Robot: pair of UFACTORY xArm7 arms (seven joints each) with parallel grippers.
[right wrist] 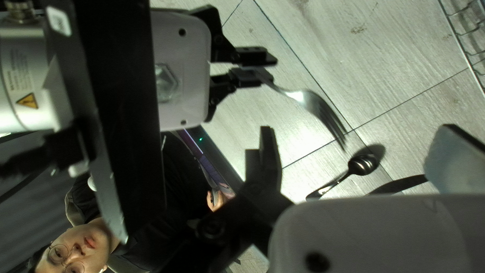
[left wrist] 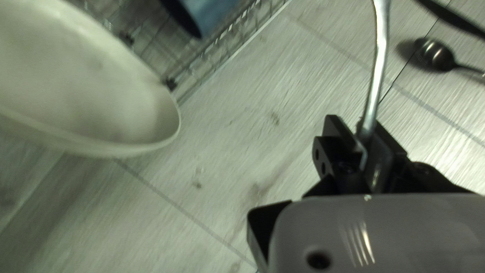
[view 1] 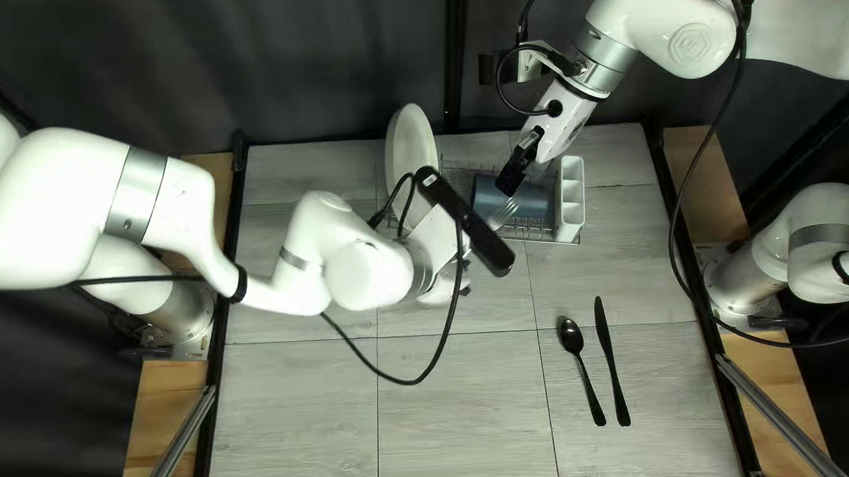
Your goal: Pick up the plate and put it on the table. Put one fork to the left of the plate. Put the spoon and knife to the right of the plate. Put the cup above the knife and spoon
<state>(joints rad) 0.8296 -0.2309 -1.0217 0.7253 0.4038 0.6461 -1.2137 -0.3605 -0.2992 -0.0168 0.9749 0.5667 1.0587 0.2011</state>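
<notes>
Two arms share the table (view 1: 461, 405): the left arm (view 1: 342, 264) reaches low from the left edge to the middle, wrist bent and turned toward the right edge, while the right arm (view 1: 674, 27) arches high at the far right corner and slants down over the rack (view 1: 556, 237). The step looks to be setting the fork, so I'd draw the left arm back toward the left edge and keep the right one out of its way. Leave a wide gap for the plate (view 1: 408, 150), upright in the rack by the far edge, and lift clear of the cup (view 1: 513, 200) beside it. The knife (view 1: 611, 360) and spoon (view 1: 583, 367) lie toward the right edge; match their line, tines facing the far edge. The fork (left wrist: 379, 60) juts ahead of the left gripper (left wrist: 365, 132), pinched by its handle, so tilt the wrist until it lies level, lower gently and part the fingers just enough, or the handle may drag. The right gripper (right wrist: 356, 129) stands wide apart, holding nothing.
</notes>
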